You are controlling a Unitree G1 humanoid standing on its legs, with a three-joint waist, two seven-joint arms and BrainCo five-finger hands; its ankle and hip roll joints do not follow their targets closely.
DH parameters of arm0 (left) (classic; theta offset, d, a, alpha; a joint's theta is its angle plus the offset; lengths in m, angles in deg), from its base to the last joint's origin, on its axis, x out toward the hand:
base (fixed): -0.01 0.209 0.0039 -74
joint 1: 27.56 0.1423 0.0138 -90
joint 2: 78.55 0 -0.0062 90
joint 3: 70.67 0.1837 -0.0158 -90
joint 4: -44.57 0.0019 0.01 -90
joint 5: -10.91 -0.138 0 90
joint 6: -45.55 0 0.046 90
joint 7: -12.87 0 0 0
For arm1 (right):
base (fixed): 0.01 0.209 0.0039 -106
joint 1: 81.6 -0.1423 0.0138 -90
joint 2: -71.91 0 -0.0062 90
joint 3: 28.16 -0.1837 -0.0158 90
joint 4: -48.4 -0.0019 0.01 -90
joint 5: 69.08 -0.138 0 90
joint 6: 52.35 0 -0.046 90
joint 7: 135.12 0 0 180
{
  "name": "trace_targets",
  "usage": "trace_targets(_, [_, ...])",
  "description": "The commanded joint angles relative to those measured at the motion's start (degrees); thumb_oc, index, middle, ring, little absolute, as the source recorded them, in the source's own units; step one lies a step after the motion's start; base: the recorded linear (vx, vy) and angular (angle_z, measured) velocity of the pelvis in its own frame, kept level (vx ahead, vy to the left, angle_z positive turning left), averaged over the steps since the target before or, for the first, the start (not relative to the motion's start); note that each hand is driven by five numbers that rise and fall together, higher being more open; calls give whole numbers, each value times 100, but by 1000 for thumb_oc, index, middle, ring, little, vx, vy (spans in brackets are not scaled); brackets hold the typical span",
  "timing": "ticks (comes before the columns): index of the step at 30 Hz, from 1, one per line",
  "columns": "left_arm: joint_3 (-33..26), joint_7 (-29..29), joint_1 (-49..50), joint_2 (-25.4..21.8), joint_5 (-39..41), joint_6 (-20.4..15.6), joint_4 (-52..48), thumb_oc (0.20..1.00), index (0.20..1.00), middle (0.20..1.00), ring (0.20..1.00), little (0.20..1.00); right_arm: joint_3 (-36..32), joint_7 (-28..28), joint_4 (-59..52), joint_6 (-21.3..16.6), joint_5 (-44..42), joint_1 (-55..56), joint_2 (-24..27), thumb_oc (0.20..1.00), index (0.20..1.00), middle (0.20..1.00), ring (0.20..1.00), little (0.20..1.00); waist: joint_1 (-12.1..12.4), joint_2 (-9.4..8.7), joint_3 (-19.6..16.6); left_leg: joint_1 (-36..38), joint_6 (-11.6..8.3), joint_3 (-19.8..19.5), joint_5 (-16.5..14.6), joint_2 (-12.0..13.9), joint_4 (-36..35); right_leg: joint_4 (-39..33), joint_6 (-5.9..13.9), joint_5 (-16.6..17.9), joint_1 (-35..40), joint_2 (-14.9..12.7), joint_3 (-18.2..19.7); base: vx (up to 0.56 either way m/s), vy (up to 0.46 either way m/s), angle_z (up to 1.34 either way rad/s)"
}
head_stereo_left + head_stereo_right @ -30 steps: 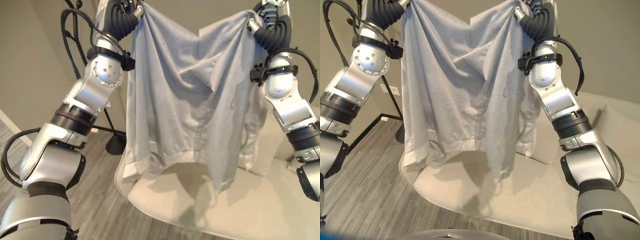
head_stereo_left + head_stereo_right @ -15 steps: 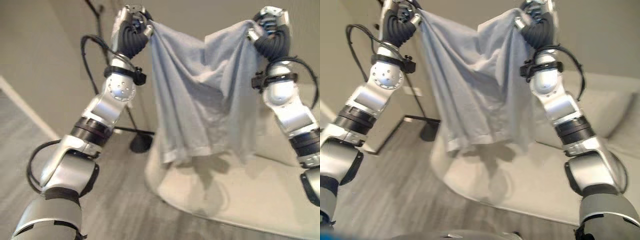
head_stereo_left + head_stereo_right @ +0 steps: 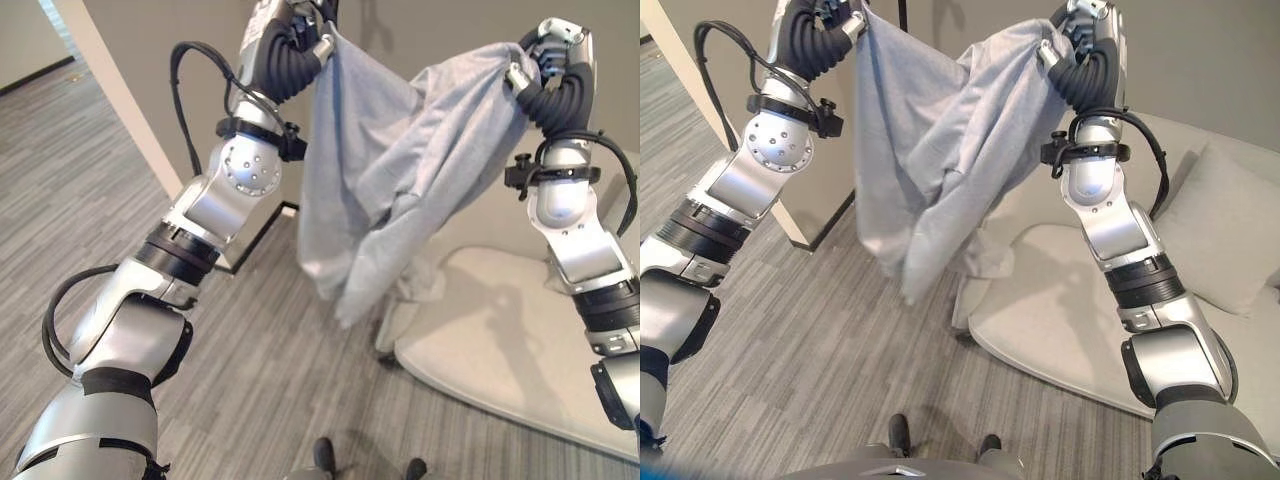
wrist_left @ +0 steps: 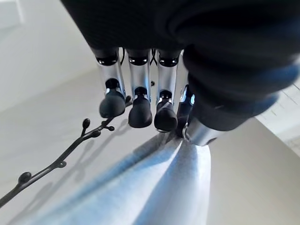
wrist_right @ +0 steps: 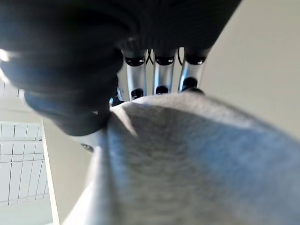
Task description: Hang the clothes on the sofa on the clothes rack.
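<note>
A light grey garment (image 3: 385,170) hangs spread between my two raised hands, its lower part bunched and dangling over the floor beside the sofa (image 3: 500,330). My left hand (image 3: 300,35) is shut on one top corner, pinching the cloth (image 4: 154,187) between thumb and curled fingers (image 4: 139,110). My right hand (image 3: 550,50) is shut on the other top corner, and the cloth (image 5: 197,159) drapes over its fingers (image 5: 161,70). A dark, knobbed branch of the clothes rack (image 4: 61,161) reaches out close to my left hand. The rack's pole (image 3: 902,12) stands just behind the garment.
The pale sofa has a cushion (image 3: 1220,220) at its right end. A white wall edge (image 3: 130,130) runs diagonally at the left, with grey plank floor (image 3: 270,360) below and in front of me.
The whole view has swung left, off the sofa and towards the floor and wall edge. The garment has swung with my arms and now hangs bunched beside the sofa. Both hands keep hold.
</note>
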Motion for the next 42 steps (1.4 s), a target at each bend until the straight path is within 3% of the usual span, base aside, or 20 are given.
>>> trace_targets(1, [-189, -64, -442, 91, -215, -127, 106, 200, 200, 200, 200, 200, -18, 30, 58, -146, 130, -458, 300, 200, 200, 200, 200, 200, 73, 55, -370, 205, -845, -350, -266, 490, -23, -449, 505, 114, 252, -65, -34, 77, -44, 0])
trace_targets(16, [-504, -242, 201, 223, -143, -71, -186, 200, 200, 200, 200, 200, -182, -253, -108, -161, 48, 270, 58, 200, 200, 200, 200, 200, -12, 189, -606, 787, -931, -165, -324, 733, -23, -449, 501, -96, 747, -22, -135, 33, -58, -4])
trace_targets(20, [-551, -174, 250, 213, -74, -108, -291, 200, 200, 200, 200, 200, -53, -266, -91, -231, -39, 78, 67, 200, 200, 200, 200, 200, 61, 116, -248, 189, -1040, -589, -468, 811, 880, -449, 414, -24, 729, -71, -156, -84, -12, -4])
trace_targets(24, [-498, -118, 168, 163, -43, -124, -252, 200, 200, 200, 200, 200, 16, -293, -80, -225, -104, -88, 202, 200, 200, 200, 200, 200, 65, 135, -237, 26, -1196, -846, -59, 1216, 467, -449, 522, -47, 684, -202, -130, 77, 138, -13])
trace_targets(26, [-475, -70, 133, 175, 7, -151, -179, 200, 200, 200, 200, 200, 37, -277, -54, -212, -137, -147, 279, 200, 200, 200, 200, 200, 34, 165, -242, -26, -1293, -846, 274, 1495, 100, -449, 590, -114, 706, -291, -89, 146, 215, -3])
trace_targets(28, [-439, -13, 101, 220, 64, -178, -92, 200, 200, 200, 200, 200, 30, -226, -67, -193, -147, -152, 350, 200, 200, 200, 200, 200, 6, 197, -199, -255, -1360, -815, 376, 1752, -23, -449, 669, -207, 770, -421, -83, 188, 280, -5])
trace_targets(30, [-382, 12, 69, 275, 89, -178, 6, 200, 200, 200, 200, 200, -59, -187, -136, -176, -154, -73, 466, 200, 200, 200, 200, 200, -47, 245, -172, -633, -1415, -642, 404, 1929, -23, -449, 712, -351, 900, -528, -125, 264, 323, 6])
trace_targets(33, [-303, 26, 27, 399, 112, -202, 148, 200, 200, 200, 200, 200, -253, -90, -285, -119, -70, 158, 609, 200, 200, 200, 200, 200, -117, 451, -255, -838, -1576, -19, 603, 2131, -23, -449, 891, -437, 1112, -756, -232, 336, 420, 26])
trace_targets(36, [-264, -25, 27, 385, 80, -207, 67, 200, 200, 200, 200, 200, -455, -124, -402, -102, 60, 405, 475, 200, 200, 200, 200, 200, -101, 470, -362, -762, -1565, 111, 737, 1863, 74, -449, 1017, -297, 1235, -1180, -266, 353, 416, -9])
trace_targets(38, [-271, -59, 101, 284, 45, -191, -5, 200, 200, 200, 200, 200, -553, -169, -451, -88, 76, 627, 191, 200, 200, 200, 200, 200, -77, 377, -377, -714, -1373, 215, 497, 1643, 276, -442, 1017, 47, 1178, -1460, -218, 276, 269, -1])
trace_targets(39, [-265, -62, 113, 272, 45, -187, -15, 200, 200, 200, 200, 200, -563, -173, -466, -83, 83, 645, 174, 200, 200, 200, 200, 200, -67, 346, -388, -716, -1358, 239, 475, 1624, 297, -447, 1017, 57, 1170, -1488, -200, 173, 205, -1])
trace_targets(41, [-177, -119, 109, 197, 12, -181, 3, 200, 200, 200, 200, 200, -575, -157, -432, -72, 100, 727, 22, 200, 200, 200, 200, 200, -52, 232, -386, -749, -1135, 423, 294, 1391, 456, -182, 1017, 646, 1003, -1810, -203, 230, 354, -4])
trace_targets(42, [-142, -138, 91, 127, -66, -160, -22, 200, 200, 200, 200, 200, -620, -159, -482, -15, 145, 741, 9, 200, 200, 200, 200, 200, -46, 190, -373, -678, -905, 432, 128, 1063, 427, 275, 1017, 1064, 817, -2114, -122, 308, 484, 5])
